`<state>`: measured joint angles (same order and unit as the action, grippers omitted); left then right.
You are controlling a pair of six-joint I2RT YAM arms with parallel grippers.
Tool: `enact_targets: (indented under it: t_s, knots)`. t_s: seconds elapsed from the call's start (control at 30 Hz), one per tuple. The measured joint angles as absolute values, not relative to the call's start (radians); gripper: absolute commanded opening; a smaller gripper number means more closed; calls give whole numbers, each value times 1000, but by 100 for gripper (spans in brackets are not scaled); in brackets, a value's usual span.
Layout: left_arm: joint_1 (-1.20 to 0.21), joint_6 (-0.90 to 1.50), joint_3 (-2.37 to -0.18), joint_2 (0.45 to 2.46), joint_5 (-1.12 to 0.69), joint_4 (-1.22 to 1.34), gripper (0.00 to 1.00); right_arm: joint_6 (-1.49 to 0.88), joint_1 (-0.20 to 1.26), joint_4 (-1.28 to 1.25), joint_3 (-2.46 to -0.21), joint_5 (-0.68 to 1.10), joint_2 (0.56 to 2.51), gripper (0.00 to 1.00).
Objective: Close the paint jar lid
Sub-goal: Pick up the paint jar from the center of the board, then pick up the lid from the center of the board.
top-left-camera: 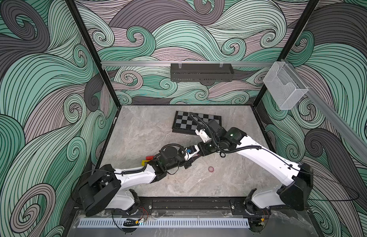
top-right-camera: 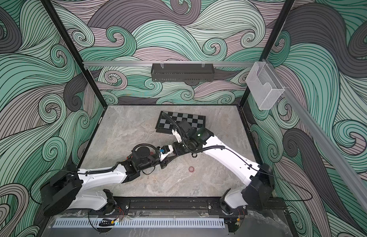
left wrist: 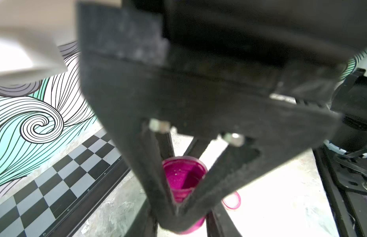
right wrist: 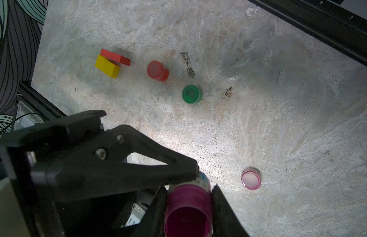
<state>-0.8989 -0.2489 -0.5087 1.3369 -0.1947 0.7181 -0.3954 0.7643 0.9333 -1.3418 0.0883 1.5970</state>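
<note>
The magenta paint jar (right wrist: 188, 205) has no lid on, and its open mouth faces the right wrist camera. My right gripper (right wrist: 189, 187) is shut on its sides. My left gripper (left wrist: 177, 211) has its fingers apart, one on each side of the jar (left wrist: 183, 176). In the right wrist view the left gripper (right wrist: 196, 172) touches the jar's labelled far end. Whether it pinches anything there I cannot tell. The pink lid (right wrist: 250, 180) lies flat on the table, apart from both grippers, and shows in both top views (top-left-camera: 211, 169) (top-right-camera: 191, 169). The arms hide the jar in the top views.
A closed red jar (right wrist: 157, 70) and a green jar (right wrist: 191, 94) stand on the marble table (right wrist: 281, 102). A red block (right wrist: 114, 57) rests against a yellow block (right wrist: 107, 66) near the left wall. A chessboard (top-left-camera: 197, 123) lies at the back.
</note>
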Motion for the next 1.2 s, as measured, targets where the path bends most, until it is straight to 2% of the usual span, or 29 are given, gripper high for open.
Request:
enact_targets:
  t_s: [0.23, 0.53, 0.7, 0.97, 1.2]
  knots:
    - [-899, -248, -509, 1331, -194, 710, 15, -402, 764, 932, -1342, 91, 1597, 34]
    - [-899, -246, -508, 1316, -188, 712, 12, -398, 764, 928, -1357, 96, 1588, 68]
    - [-899, -241, -493, 1274, -186, 721, 12, -382, 748, 894, -1354, 86, 1477, 83]
    - [-899, -231, -444, 1216, -182, 726, 12, -401, 598, 801, -1208, 85, 1243, 93]
    - [-899, -217, -437, 1184, -175, 725, 12, -410, 525, 768, -990, 83, 1254, 98]
